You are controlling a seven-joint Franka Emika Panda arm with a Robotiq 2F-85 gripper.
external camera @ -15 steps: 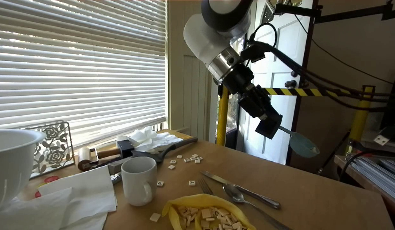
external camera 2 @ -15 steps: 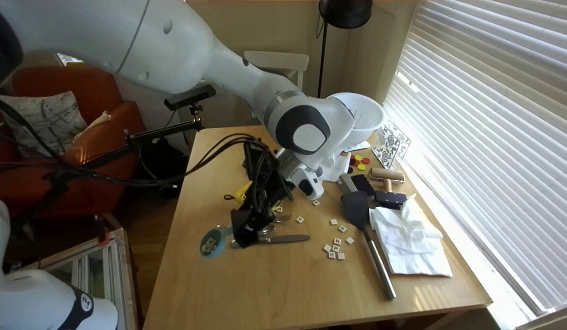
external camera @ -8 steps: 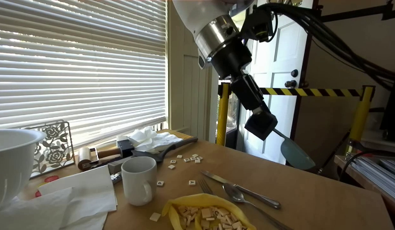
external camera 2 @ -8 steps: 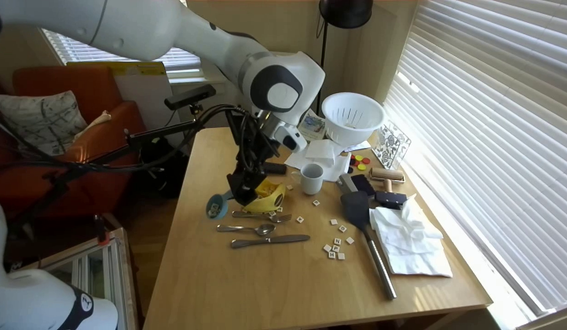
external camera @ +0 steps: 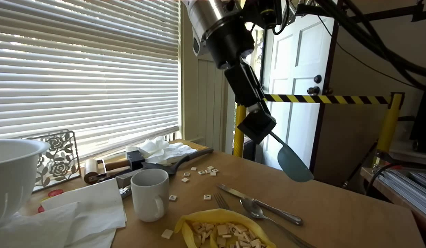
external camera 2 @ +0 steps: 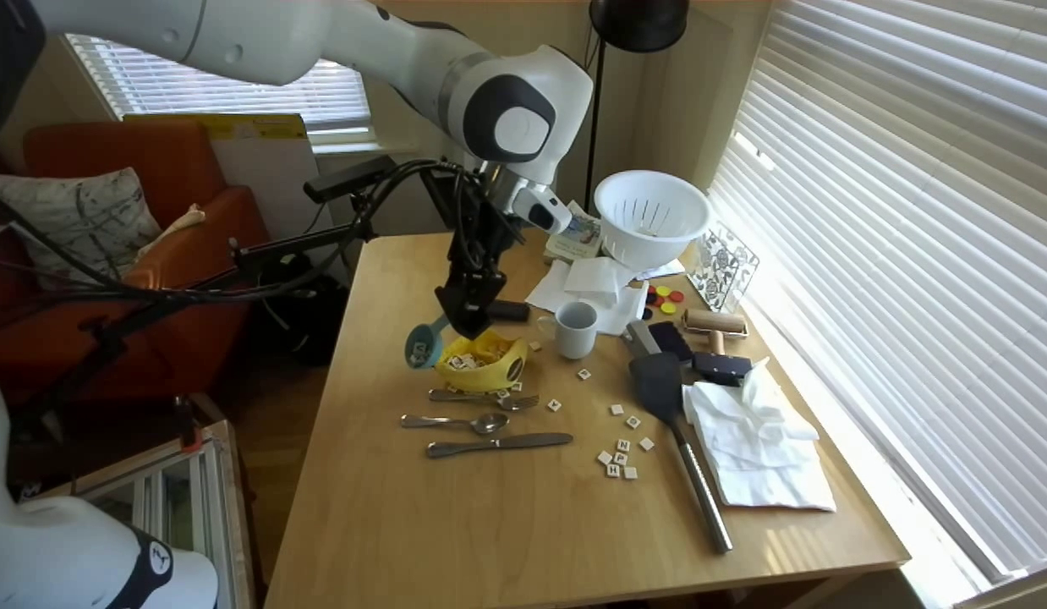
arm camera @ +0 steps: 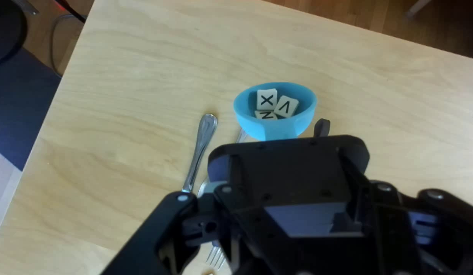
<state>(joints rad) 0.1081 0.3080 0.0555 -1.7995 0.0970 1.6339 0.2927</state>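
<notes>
Fingers [external camera: 257, 123], black and blocky, are clamped on the slim handle of a blue-green round-bowled scoop [external camera: 293, 165], as recorded in an exterior view. It hangs tilted, bowl lowest, above the light-brown wooden desk [external camera: 337, 210]. Nearer the camera lies a soft yellow open pouch [external camera: 221, 215] containing many small wooden letter tiles [external camera: 230, 234]. A silver metal fork [external camera: 222, 202], a silver metal spoon [external camera: 252, 208] and a silver metal knife [external camera: 278, 212] lie near the pouch. A white ceramic mug [external camera: 149, 196] stands upright.

In an exterior view, the scoop's bowl appears just beside the pouch. A white slotted colander [external camera 2: 655, 249], a black-bladed spatula with a metal handle [external camera 2: 679, 436], a folded white cloth [external camera 2: 764, 465] and loose square tiles [external camera 2: 621, 458] rest well apart from the fingers.

Wrist view: three cream square tiles [arm camera: 267, 100] lie inside the scoop, one reading X. Most of its handle is hidden.
</notes>
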